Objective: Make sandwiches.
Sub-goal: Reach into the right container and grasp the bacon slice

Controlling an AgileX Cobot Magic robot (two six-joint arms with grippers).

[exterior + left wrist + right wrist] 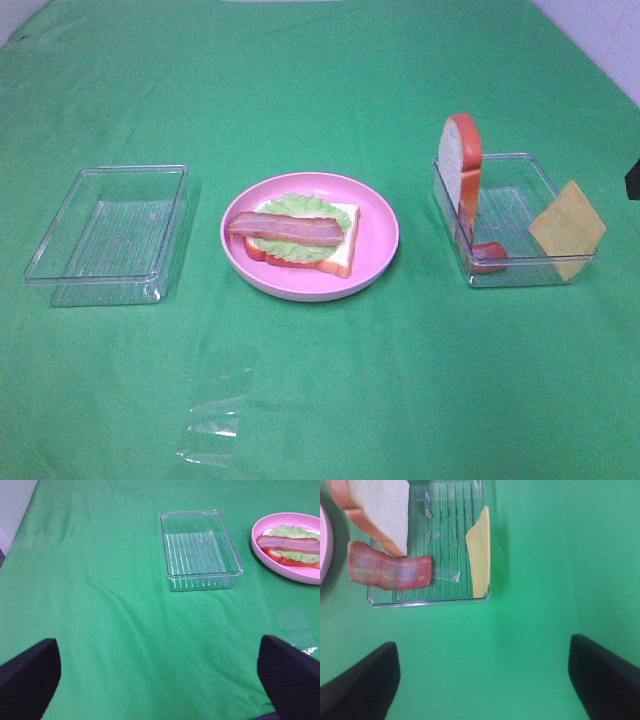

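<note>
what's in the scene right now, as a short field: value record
plate: pink plate, middle of green cloth
on plate: bread slice, lettuce leaf, bacon strip on top
left tray: transparent, nothing in it
right tray: upright bread slice against one wall, cheese square leaning on opposite rim, reddish piece by the bread's base
left hand: open, holding nothing
right hand: open, holding nothing
loose: plastic scrap on cloth

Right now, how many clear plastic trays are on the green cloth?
2. The left tray sits left of the pink plate; the right tray sits right of it, holding a bread slice and a cheese square. None appears hidden.
</note>
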